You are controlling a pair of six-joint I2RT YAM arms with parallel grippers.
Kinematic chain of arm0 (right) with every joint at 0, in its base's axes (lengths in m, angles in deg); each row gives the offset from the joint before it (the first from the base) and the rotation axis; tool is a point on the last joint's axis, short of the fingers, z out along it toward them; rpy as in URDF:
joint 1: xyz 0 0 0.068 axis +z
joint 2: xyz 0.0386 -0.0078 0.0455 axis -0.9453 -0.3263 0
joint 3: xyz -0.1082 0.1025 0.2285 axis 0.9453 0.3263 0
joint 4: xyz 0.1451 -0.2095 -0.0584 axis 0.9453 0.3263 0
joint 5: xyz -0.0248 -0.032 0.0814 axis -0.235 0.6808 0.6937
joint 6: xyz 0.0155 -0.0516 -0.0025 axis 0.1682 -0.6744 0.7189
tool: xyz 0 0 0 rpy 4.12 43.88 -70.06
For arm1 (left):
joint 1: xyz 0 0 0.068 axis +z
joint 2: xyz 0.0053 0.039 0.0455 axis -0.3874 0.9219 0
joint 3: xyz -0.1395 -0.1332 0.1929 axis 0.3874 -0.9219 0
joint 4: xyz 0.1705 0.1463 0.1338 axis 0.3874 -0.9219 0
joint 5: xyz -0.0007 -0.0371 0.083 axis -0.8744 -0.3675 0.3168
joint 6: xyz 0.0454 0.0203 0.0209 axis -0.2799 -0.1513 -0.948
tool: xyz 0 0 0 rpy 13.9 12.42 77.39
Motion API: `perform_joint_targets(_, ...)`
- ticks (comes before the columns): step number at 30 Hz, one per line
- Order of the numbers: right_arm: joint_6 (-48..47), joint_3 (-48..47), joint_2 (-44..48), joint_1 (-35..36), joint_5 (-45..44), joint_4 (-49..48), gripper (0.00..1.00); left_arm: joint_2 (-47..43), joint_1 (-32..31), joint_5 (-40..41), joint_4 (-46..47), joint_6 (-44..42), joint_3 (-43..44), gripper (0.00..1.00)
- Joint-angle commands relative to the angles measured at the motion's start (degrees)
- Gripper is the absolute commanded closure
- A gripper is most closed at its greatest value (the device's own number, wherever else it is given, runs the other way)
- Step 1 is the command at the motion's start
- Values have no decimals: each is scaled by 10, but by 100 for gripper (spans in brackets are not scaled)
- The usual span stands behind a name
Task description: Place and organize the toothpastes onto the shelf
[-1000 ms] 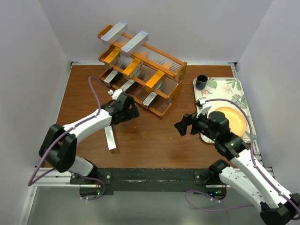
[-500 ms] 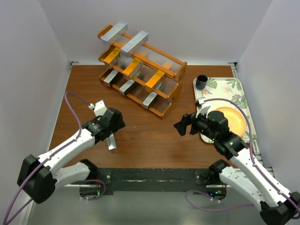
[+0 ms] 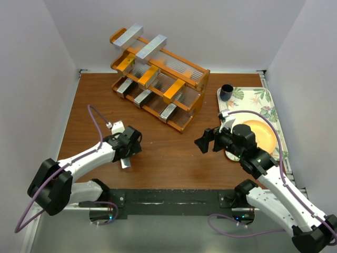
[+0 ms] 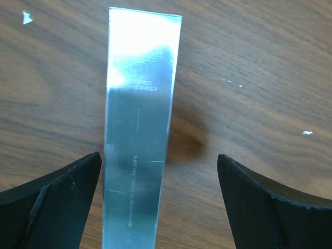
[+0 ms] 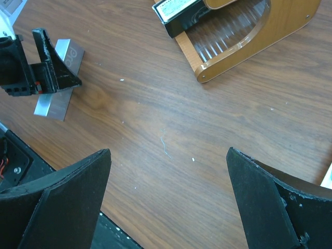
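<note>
Toothpaste cartons (image 3: pixel 152 47) already fill most of the shelf (image 3: pixel 185 124). I count eight from above, silver on the top and bottom tiers and orange across the middle. One last silver carton (image 3: pixel 125 163) lies flat on the bench (image 3: pixel 174 158), well apart from the shelf and towards the near edge. The change is in the left tool (image 3: pixel 128 143): a second ago it is up against the lowest tier beside the middle silver carton, half a second ago it is drawn back over the bench, and now it sits low, directly over the loose carton. In the wrist view its fingers (image 4: pixel 57 202) are spread wide with the carton running lengthwise between them, closer to one finger than the other. Neither finger visibly presses it, so the tool is released and holds nothing yet. The right tool (image 3: pixel 204 140) hangs in the same spot as before, its fingers wide apart with nothing between them, over the bench near the shelf's front corner. I judge that the work at the bottom tier is finished and the pick of the final carton is about to begin. The left tool probably needs to centre itself across the carton's narrow width before closing, since an off-centre pinch could swivel the slick box. The top tier appears to have room to the right of its two cartons
</note>
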Motion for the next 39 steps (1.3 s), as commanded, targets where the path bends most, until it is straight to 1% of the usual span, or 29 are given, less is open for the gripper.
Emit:
perform_joint_targets(1,-10,-4,0,1,3,-14,2,7,-5,1,21,-23,41,1)
perform_joint_targets(6,-9,-3,-3,1,4,-16,2,18,-23,9,6,-31,66,1)
perform_joint_targets(11,-8,-2,-2,1,4,-17,2,56,-48,26,-7,-33,90,1)
perform_joint_targets(18,-8,-1,0,1,4,-17,2,130,-95,50,-28,-36,144,1)
perform_joint_targets(24,-7,0,2,1,2,-17,2,201,-139,97,-63,-39,209,2)
perform_joint_targets(27,-7,0,3,1,2,-17,2,221,-139,92,-37,-61,221,7)
perform_joint_targets(30,-8,0,2,0,2,-17,2,237,-140,70,-12,-93,240,8)
perform_joint_targets(33,-7,1,4,1,0,-17,2,248,-153,63,0,-102,256,11)
perform_joint_targets(36,-7,1,4,1,0,-17,2,249,-160,58,-12,-89,262,14)
perform_joint_targets(39,-7,2,3,1,1,-17,2,218,-160,53,-2,-68,234,14)
